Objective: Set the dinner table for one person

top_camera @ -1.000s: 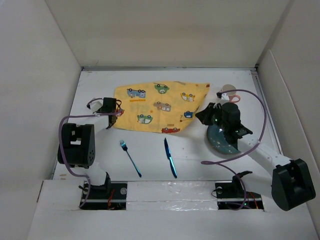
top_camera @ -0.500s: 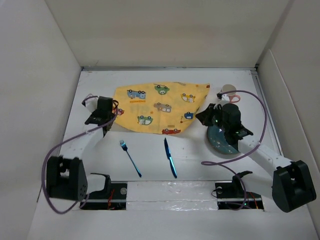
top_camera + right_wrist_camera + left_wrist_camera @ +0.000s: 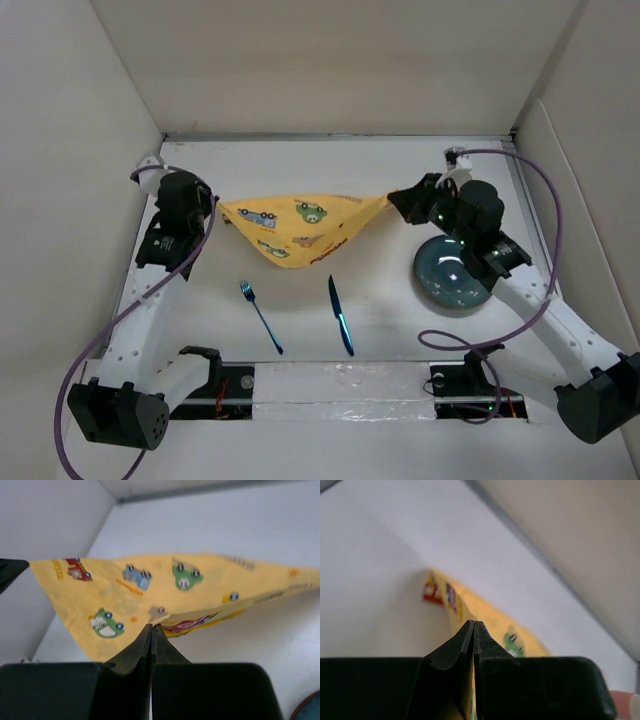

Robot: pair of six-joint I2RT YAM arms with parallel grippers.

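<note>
A yellow placemat printed with cartoon cars hangs stretched above the white dinner table, sagging in the middle. My left gripper is shut on its left corner, and my right gripper is shut on its right corner. In the left wrist view the left gripper pinches the cloth edge, with the placemat trailing away. In the right wrist view the right gripper clamps a fold of the placemat. A blue fork and a blue knife lie on the table nearer the arm bases. A dark teal plate sits at the right.
White walls enclose the table on three sides. A purple cable loops off the right arm above the plate. The arm bases stand along the near edge. A pink object shows at the lower right of the left wrist view.
Both arms have risen and swung outward, lifting the placemat off the table and pulling it taut between them. The left gripper closed on its corner. Fork, knife and plate stayed put.
</note>
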